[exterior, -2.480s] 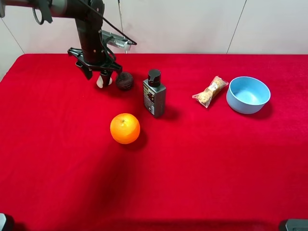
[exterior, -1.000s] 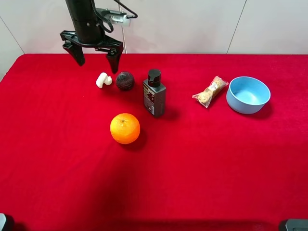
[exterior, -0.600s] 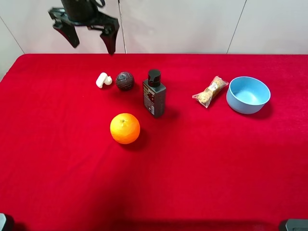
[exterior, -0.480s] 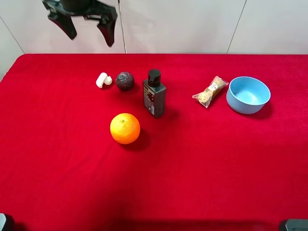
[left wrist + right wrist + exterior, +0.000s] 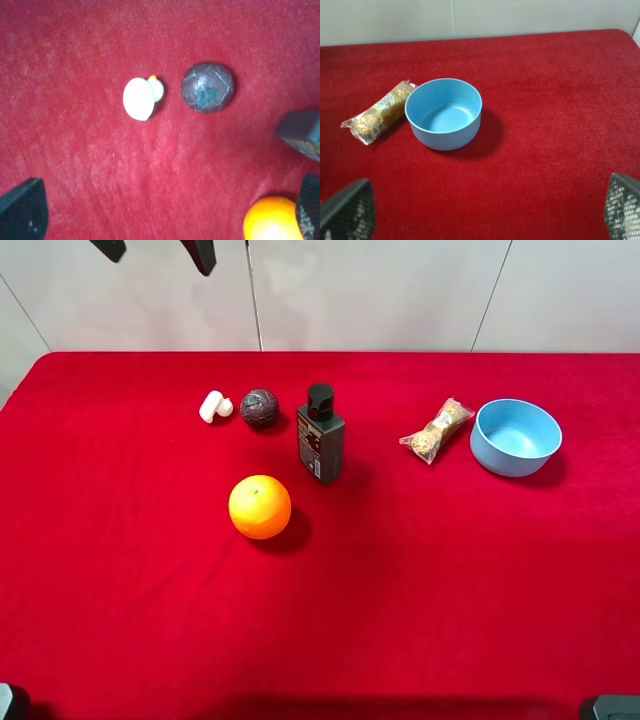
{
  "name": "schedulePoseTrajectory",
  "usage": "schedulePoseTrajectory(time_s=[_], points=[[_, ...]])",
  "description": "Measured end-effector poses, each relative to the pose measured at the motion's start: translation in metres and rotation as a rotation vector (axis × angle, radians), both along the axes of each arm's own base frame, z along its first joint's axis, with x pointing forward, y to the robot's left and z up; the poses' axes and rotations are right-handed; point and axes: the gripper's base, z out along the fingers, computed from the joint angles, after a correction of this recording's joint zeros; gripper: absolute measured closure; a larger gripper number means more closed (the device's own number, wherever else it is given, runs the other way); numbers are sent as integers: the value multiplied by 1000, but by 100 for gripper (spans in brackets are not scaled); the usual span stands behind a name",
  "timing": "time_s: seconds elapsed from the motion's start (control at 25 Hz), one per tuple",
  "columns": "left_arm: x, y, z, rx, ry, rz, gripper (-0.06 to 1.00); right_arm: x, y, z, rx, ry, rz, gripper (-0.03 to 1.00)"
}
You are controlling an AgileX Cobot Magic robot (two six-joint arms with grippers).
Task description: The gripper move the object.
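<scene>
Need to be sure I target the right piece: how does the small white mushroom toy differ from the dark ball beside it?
The white mushroom toy is pale and smooth, with a cap and stubby stem; the dark ball is brown-black with faint crackled lines. The toy lies on its side and looks elongated; the ball is round. The toy is the smaller of the two. Both rest on the red cloth, close together, neither held.
</scene>
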Motion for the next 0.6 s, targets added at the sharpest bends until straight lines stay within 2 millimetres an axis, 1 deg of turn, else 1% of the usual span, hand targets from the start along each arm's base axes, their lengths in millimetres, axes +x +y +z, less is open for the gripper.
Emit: schedulePoseTrajectory(time_s=[0.32, 0.6], points=[[-43, 17, 15, -2, -6, 0, -5, 0, 0, 0, 0, 0, 0, 27], [-80, 31, 18, 4, -5, -14, -5, 0, 0, 0, 0, 0, 0, 27]])
